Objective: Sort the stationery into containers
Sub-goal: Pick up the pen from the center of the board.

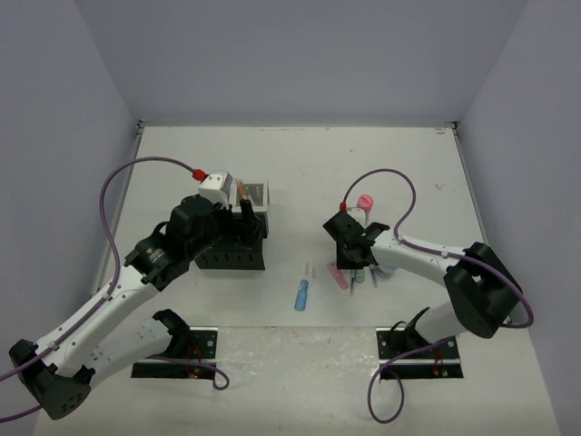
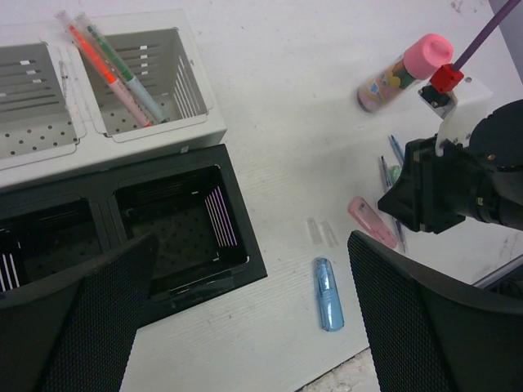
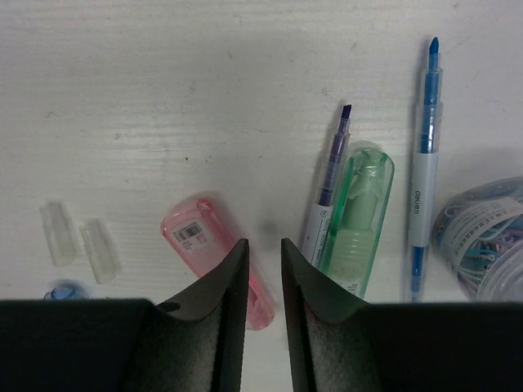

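Note:
The containers are a desk organiser with black compartments (image 2: 176, 224) (image 1: 231, 256) and white mesh compartments (image 2: 155, 77) (image 1: 257, 193). An orange pen (image 2: 96, 55) and a green pen (image 2: 131, 77) lean in the right mesh compartment. My left gripper (image 2: 252, 241) (image 1: 241, 218) hangs wide open over the organiser's right edge, holding nothing. A blue capsule (image 2: 328, 294) (image 1: 300, 295) lies on the table. My right gripper (image 3: 264, 242) (image 1: 349, 247) is low over the table, its jaws a narrow gap apart with bare table between. It sits between a pink capsule (image 3: 200, 237) and a green capsule (image 3: 355, 220).
A purple pen (image 3: 331, 175) and a blue pen (image 3: 425, 163) flank the green capsule. A tub of clips (image 3: 486, 237) is at the right. Two clear caps (image 3: 78, 241) lie left of the pink capsule. A pink-capped bottle (image 2: 404, 72) (image 1: 365, 204) stands behind the right arm.

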### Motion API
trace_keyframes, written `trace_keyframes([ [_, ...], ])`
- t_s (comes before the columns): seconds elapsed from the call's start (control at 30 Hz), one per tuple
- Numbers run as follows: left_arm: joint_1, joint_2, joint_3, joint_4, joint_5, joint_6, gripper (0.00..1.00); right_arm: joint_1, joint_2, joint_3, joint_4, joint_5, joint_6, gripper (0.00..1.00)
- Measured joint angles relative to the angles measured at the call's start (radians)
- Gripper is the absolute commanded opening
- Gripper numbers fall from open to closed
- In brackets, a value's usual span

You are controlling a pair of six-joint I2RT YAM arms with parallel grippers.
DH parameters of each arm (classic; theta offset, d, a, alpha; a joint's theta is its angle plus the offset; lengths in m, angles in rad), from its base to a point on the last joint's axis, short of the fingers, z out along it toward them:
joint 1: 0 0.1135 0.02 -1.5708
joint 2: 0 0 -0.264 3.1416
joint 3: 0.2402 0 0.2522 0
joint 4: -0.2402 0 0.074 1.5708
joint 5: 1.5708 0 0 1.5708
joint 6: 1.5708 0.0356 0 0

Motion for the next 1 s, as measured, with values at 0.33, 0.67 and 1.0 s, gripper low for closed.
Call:
trace_keyframes([
  [0.33,0.0,0.003,0.0,0.008,0.023,0.009,1.0,-0.027,-0.032,-0.002,-0.015,0.007,0.011,0.25],
  [0.67,0.0,0.024,0.0,0.013,0.038,0.027,1.0,-0.035,0.011,0.003,-0.032,0.037,0.062,0.24],
  [1.0,0.0,0.027,-0.004,0.035,0.054,0.035,1.0,-0.039,0.031,0.009,-0.038,0.055,0.109,0.24],
])
